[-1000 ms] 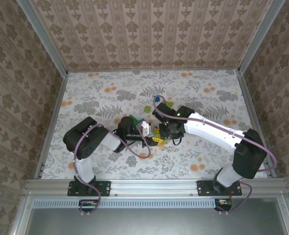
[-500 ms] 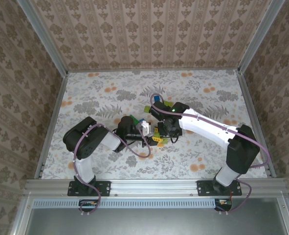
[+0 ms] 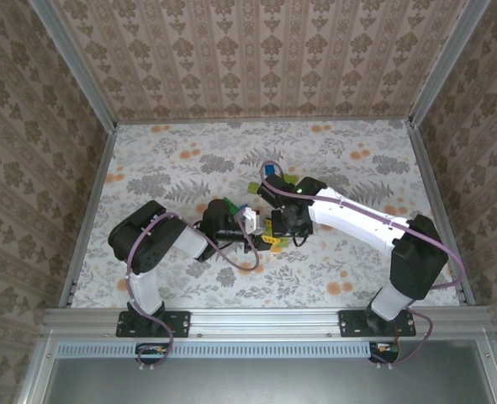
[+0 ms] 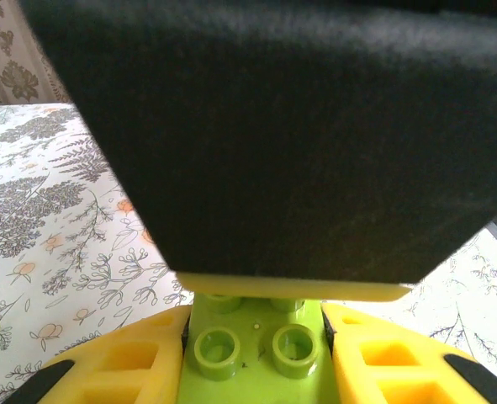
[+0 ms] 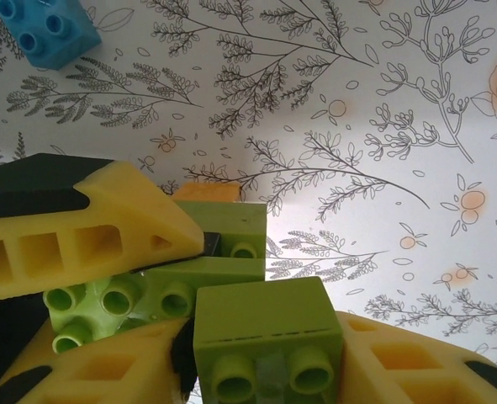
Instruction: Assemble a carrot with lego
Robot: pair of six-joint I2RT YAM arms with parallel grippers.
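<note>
Left gripper (image 4: 254,370): was clenched on the carrot (image 4: 254,324), mid-way across the table (image 3: 172,168).
Carrot: its lime row ran crosswise, just left of the right gripper (image 5: 269,366), orange tip (image 5: 206,192) beyond.
Right gripper: grasped a lime brick (image 5: 265,320) that touched the carrot's near side; pressing it on looked next.

The right arm (image 3: 357,220) sits further left than before, elbow drawn inward. A blue brick (image 3: 269,169) now shows beyond its wrist.
</note>
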